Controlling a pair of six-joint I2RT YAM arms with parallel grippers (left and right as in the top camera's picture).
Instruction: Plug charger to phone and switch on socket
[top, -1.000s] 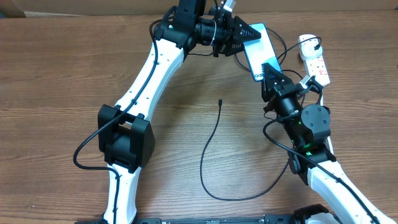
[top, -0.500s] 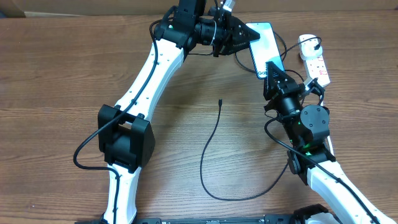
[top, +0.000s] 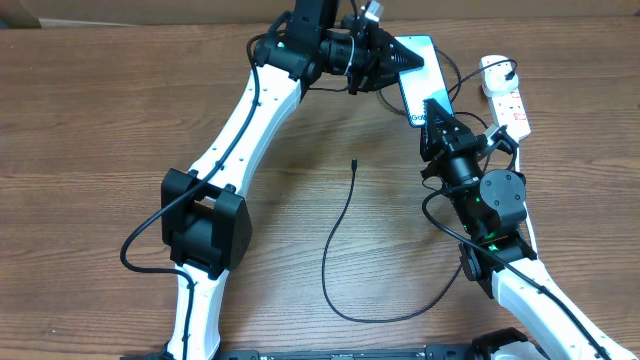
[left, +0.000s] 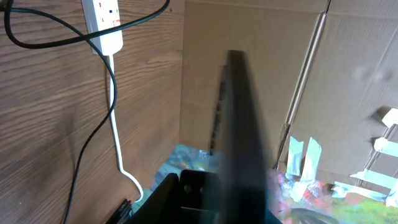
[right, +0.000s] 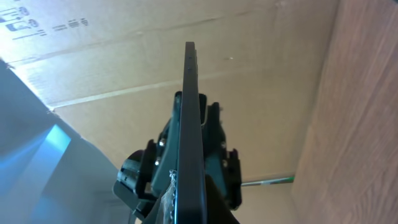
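Over the last second the phone has stayed nearly in place, and the left arm has shifted only a little. The tabletop is brown wood grain, with cardboard standing along its far edge. The phone is held off the surface between the two arms. The left tool is clamped on its far short end and the right tool on its near short end, by the text; each wrist view shows the phone edge-on. One charger lies loose on the wood, its connector tip well apart from the phone and from both tools. One white power strip lies just right of the right tool, its thick white cord trailing off it.
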